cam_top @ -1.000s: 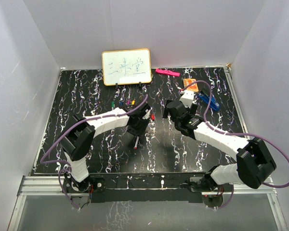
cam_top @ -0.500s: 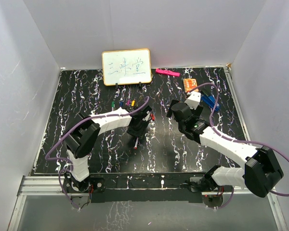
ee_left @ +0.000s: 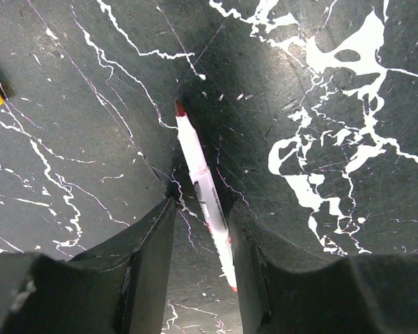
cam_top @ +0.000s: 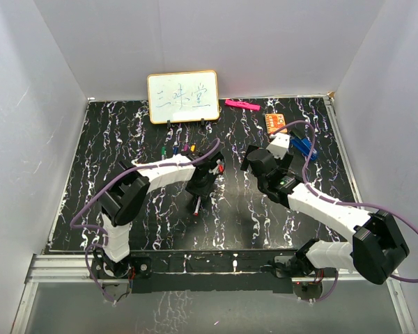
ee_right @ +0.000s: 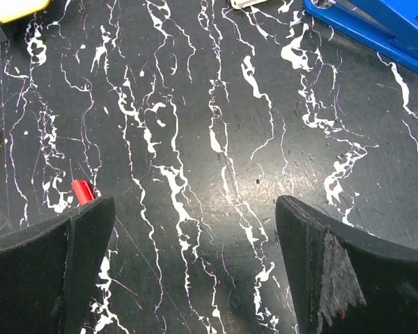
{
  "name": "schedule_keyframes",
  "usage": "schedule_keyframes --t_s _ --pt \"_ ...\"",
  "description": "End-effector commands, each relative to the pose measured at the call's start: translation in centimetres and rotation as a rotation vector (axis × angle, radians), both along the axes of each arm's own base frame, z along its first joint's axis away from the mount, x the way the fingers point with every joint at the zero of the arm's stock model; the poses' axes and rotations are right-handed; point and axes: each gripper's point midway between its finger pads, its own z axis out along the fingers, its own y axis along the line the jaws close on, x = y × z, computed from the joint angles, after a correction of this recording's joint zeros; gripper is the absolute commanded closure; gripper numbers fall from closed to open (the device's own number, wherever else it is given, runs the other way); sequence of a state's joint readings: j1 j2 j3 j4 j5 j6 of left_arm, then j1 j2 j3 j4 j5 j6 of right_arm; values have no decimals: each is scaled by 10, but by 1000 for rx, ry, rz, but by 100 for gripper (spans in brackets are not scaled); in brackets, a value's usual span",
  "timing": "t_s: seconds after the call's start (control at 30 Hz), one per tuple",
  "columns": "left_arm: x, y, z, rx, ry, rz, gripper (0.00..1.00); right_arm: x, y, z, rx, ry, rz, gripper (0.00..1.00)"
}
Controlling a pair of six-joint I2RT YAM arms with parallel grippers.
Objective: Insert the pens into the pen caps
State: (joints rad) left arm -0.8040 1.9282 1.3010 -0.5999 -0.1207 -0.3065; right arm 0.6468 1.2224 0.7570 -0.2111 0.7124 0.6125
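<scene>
Left tool astride red-tipped pen, barrel print unreadable

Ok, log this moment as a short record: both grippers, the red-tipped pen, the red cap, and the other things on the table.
left gripper: open, one finger on each side of the red-tipped pen
right gripper: open, nothing between its fingers
red-tipped pen: uncapped, lying flat on the table
red cap: on the table, just outside one finger of the right gripper
blue stapler: right side of the table
whiteboard: standing at the back edge
</scene>
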Motion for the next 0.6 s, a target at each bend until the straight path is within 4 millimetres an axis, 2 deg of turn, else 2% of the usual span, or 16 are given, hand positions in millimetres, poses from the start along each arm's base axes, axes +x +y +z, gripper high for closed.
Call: schedule_keyframes --t_s 0.0,0.33,0.57 --pt "-10 27 -31 136 46 2 65 7 0 19 45 -74 -28 2" --pt "-30 33 -39 151 144 -17 71 8 1 24 50 -82 -22 2" --pt "-46 40 -56 177 226 -35 83 10 4 25 52 -80 -15 2"
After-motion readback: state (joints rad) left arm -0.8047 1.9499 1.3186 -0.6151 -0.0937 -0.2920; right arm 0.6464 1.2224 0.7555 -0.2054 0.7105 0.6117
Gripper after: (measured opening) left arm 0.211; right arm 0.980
